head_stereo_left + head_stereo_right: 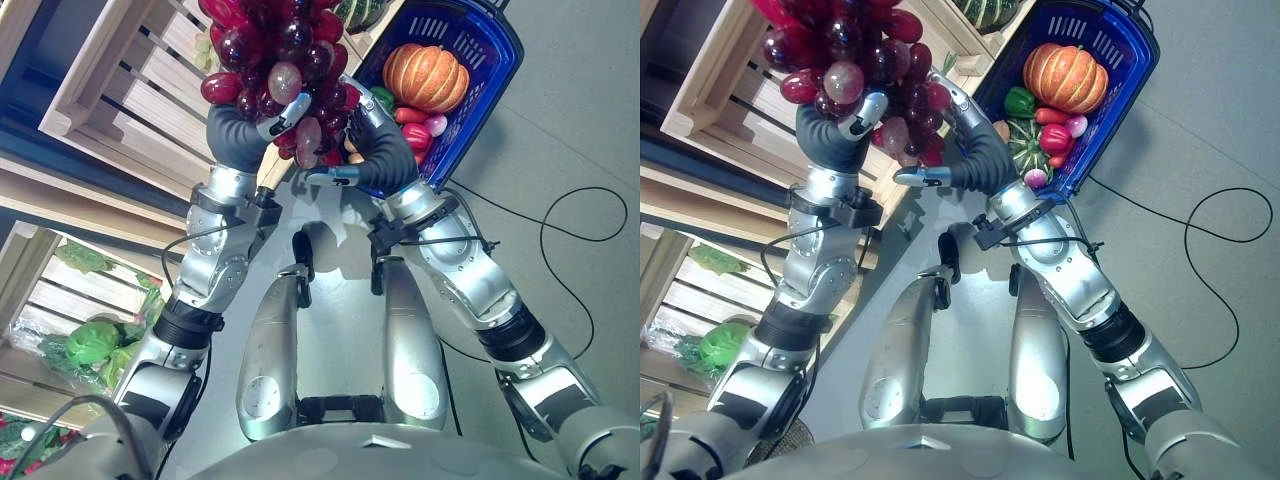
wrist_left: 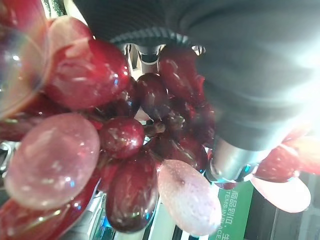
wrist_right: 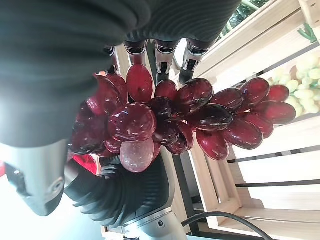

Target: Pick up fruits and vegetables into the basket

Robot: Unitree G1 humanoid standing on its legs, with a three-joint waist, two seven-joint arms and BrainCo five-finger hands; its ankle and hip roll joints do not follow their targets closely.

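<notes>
Left eye view: both hands raised together on a bunch of red grapes (image 1: 285, 60). Left hand (image 1: 245, 128) cups the bunch from one side, its fingers (image 1: 283, 115) curled onto the lower grapes. Right hand (image 1: 375, 140) closes in from the other side, thumb (image 1: 333, 177) sticking out below the bunch, fingers (image 3: 165, 60) curved onto the top of the cluster in the right wrist view. Grapes sit between the two sets of fingers, touching both. Past the right hand's fingers, a blue basket (image 1: 500, 60) on the floor holds a pumpkin (image 1: 426, 76) and red peppers (image 1: 415, 135). Past the left hand's fingers, a wooden crate (image 1: 130, 90).
</notes>
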